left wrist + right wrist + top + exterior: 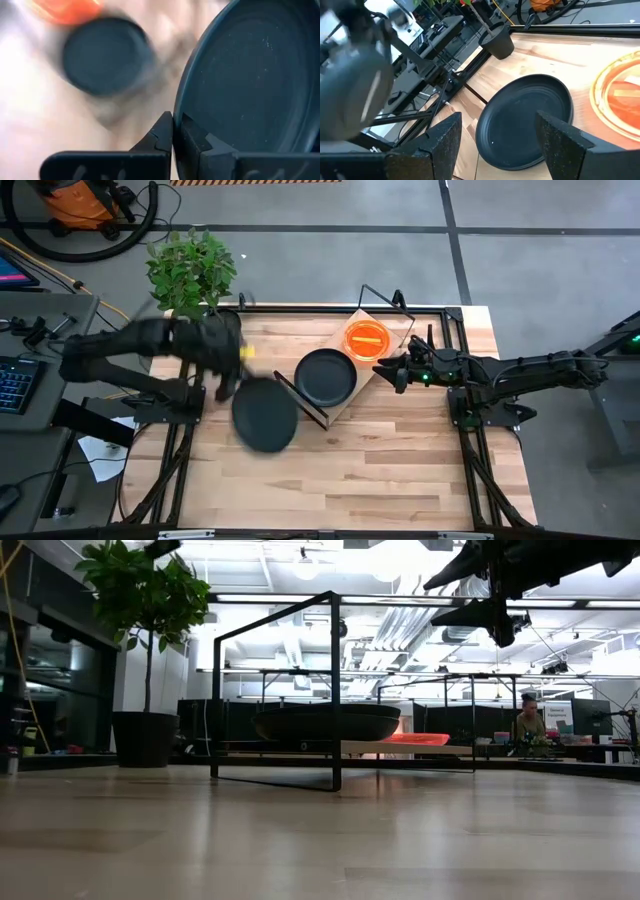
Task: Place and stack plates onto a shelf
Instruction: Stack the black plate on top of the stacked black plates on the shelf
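Note:
A dark grey plate [266,416] is held by my left gripper [226,385] over the table's left-centre; it also shows in the left wrist view as the plate [245,85]. The shelf [385,320], a light board on a black wire frame, stands at the table's far centre. A second dark grey plate [325,377] [527,122] lies flat on its near end, and an orange plate [367,340] [620,95] lies on its far end. My right gripper [393,370] [497,137] is open, hovering by the shelf's right side and touching nothing. My left gripper pinches the dark grey plate's rim [181,122] between its two fingers, one finger on each face. The plate reaches out past the fingertips toward the table's near right. It is lifted clear of the table.
A potted plant [193,268] [145,735] stands at the table's far left corner, close behind my left arm. Bare tabletop [350,470] runs along the near half. The shelf's black frame [335,690] rises above its board.

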